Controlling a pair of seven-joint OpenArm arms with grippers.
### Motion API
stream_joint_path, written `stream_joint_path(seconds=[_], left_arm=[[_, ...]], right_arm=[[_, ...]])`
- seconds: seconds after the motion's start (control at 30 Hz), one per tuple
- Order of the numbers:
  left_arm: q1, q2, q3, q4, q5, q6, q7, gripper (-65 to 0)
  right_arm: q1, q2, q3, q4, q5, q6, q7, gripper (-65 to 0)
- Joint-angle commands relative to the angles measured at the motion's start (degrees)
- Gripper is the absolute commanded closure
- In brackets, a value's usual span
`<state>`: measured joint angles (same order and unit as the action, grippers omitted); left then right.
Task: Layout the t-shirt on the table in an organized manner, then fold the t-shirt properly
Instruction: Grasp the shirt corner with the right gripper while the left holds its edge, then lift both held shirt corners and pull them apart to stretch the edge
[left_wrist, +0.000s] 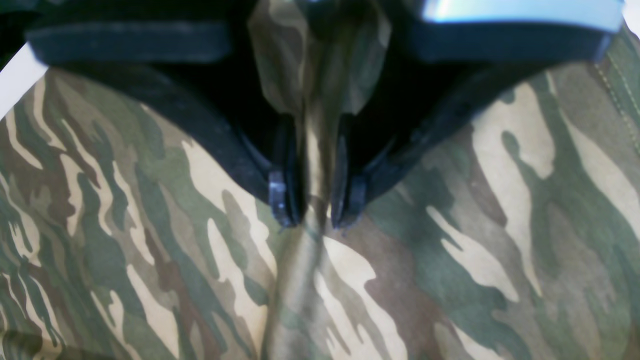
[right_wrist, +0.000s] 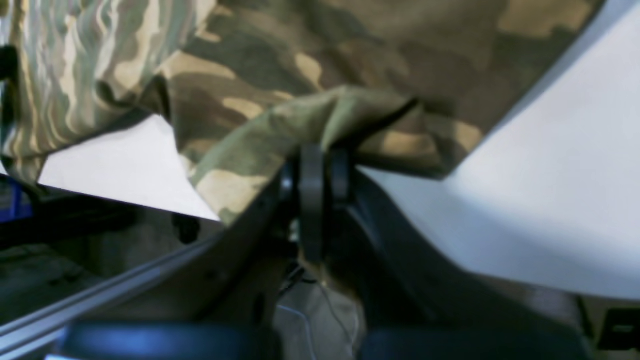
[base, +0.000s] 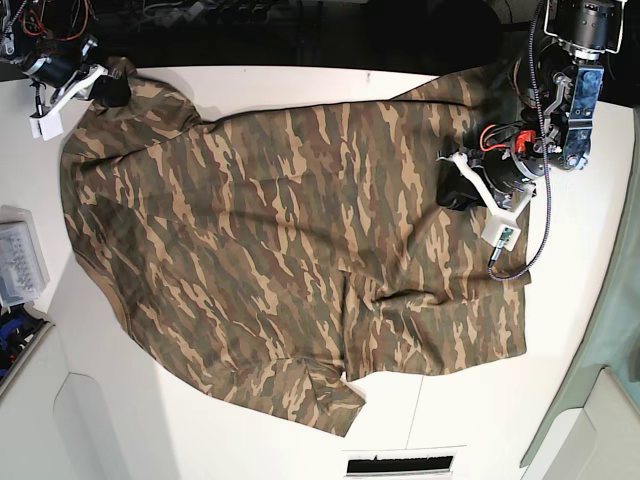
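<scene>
The camouflage t-shirt (base: 280, 230) lies spread wide over the white table (base: 560, 400), with wrinkles near its lower middle and one corner folded at the bottom. My left gripper (base: 448, 192) is at the shirt's right side. In the left wrist view it (left_wrist: 315, 200) is part open around a ridge of the t-shirt (left_wrist: 150, 225). My right gripper (base: 112, 88) is at the shirt's top-left corner near the table's far edge. In the right wrist view it (right_wrist: 320, 160) is shut on the t-shirt's edge (right_wrist: 300, 60), well above the table (right_wrist: 550, 175).
A clear plastic box (base: 18, 262) sits at the table's left edge. A dark slot (base: 398, 465) lies at the near edge. A cable (base: 535, 240) loops from the left arm over the table. The dark far edge of the table runs behind the shirt.
</scene>
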<state>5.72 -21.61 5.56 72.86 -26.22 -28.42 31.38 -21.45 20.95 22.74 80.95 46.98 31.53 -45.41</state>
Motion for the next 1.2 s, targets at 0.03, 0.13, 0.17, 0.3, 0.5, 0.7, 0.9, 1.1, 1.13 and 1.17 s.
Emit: stream_joint_path(seconds=[0.03, 0.13, 0.17, 0.3, 0.5, 0.7, 0.9, 1.1, 1.13, 1.17], left_arm=[[1.1, 0.0, 0.7, -1.6, 5.4, 2.2, 7.4, -17.3], [1.1, 0.0, 0.7, -1.6, 4.2, 3.1, 7.3, -25.3], [1.0, -0.2, 0.4, -1.3, 3.1, 3.6, 7.0, -28.2], [1.0, -0.5, -2.2, 3.5, -1.5, 3.6, 8.5, -29.1], [1.6, -0.5, -8.1, 11.1, -6.3, 3.5, 13.1, -29.1], [5.1, -0.5, -17.8, 11.4, -11.0, 2.5, 13.0, -29.1], [10.2, -0.5, -27.9, 15.1, -15.5, 0.5, 13.9, -29.1], [16.7, -0.5, -33.3, 16.1, -15.8, 0.3, 13.9, -29.1], [17.8, -0.5, -33.8, 16.1, -15.8, 0.0, 13.9, -29.1], [19.0, -0.5, -34.2, 16.1, -15.8, -0.9, 14.2, -29.1]], right_arm=[[-0.8, 0.8, 0.4, 0.3, 1.0, 0.0, -0.2, 0.0], [-0.9, 0.8, 0.4, 0.3, 1.5, 0.3, -0.2, -13.5], [-0.9, 0.8, 0.4, 0.3, 1.5, 0.2, -0.2, -22.2], [-0.8, 0.8, 0.7, 0.8, 1.5, 0.2, -0.3, -34.9], [-0.8, 0.9, 3.6, 1.0, 1.4, 0.2, -1.0, -34.9], [-1.0, 1.3, 5.7, 1.0, 0.2, 0.2, -1.4, -34.9], [-1.0, 1.2, 5.7, 0.9, -0.1, 0.2, -1.4, -34.9], [-1.0, 1.3, 5.7, 0.9, -2.6, 0.2, -1.6, -35.0], [-1.0, 1.3, 5.7, 0.9, -2.9, 0.2, -1.7, -34.9], [-1.0, 1.3, 5.7, 0.9, -3.1, 0.2, -1.9, -35.0]])
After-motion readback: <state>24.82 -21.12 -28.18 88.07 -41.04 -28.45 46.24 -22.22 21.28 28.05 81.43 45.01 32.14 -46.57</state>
